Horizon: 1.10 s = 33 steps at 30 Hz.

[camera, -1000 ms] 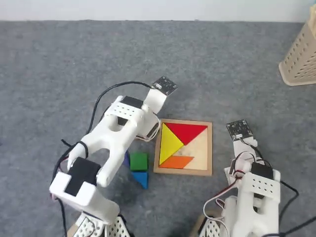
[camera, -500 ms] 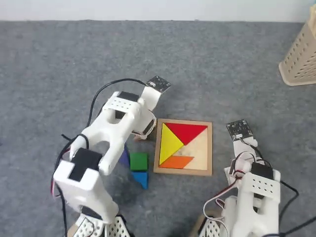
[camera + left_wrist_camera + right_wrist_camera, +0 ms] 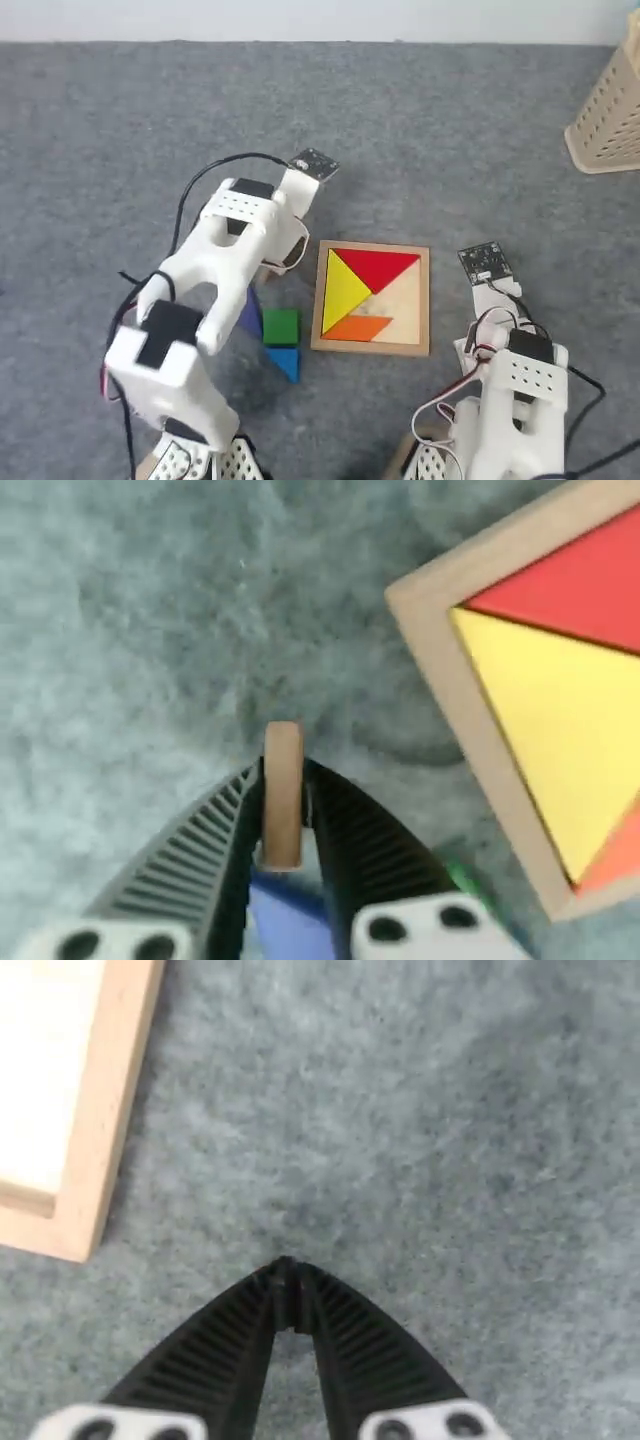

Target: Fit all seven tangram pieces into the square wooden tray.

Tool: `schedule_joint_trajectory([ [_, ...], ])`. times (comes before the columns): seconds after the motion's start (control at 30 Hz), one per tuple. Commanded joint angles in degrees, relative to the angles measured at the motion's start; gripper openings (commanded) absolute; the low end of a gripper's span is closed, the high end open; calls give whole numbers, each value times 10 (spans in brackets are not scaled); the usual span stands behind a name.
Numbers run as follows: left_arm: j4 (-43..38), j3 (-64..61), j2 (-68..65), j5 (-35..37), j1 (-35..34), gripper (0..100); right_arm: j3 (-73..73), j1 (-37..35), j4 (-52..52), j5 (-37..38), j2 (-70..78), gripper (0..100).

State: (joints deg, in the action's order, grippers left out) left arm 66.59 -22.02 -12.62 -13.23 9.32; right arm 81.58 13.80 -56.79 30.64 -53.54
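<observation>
One wood-coloured piece [image 3: 283,742] stands on edge, clenched in my left tool [image 3: 283,772] just off a corner of the tray [image 3: 437,650], I judge so it can clear the rim. My right tool [image 3: 287,1295] is pinched closed on nothing. The left wrist view gives me that grip, while the high view gives the layout: red [image 3: 380,267], yellow [image 3: 345,290] and orange [image 3: 357,327] pieces seated, green [image 3: 281,326] and blue [image 3: 286,362] waiting on the counter [image 3: 120,130].

Grey carpet [image 3: 450,130], pale wall [image 3: 300,20] behind, perforated beige stand [image 3: 610,110] at right
</observation>
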Motion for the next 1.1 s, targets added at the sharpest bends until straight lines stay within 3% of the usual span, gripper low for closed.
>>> schedule_joint_trajectory([
  [0.0, 47, 22, 99, -15, -3, 12, -3, 7, 9, 4, -14, 13],
  [0.1, 98, 48, 149, -18, 26, 12, -3, 7, 9, 4, -14, 13],
  [0.23, 133, 63, 179, -40, 125, 12, -3, 7, 9, 4, -14, 13],
  [0.37, 117, 65, 142, -44, 226, 12, -3, 7, 9, 4, -14, 13],
  [0.5, 73, 66, 72, -69, 285, 12, -3, 7, 9, 4, -14, 13],
  [1.07, 49, 85, -3, -184, 313, 12, 3, 7, 9, 6, -19, 13],
])
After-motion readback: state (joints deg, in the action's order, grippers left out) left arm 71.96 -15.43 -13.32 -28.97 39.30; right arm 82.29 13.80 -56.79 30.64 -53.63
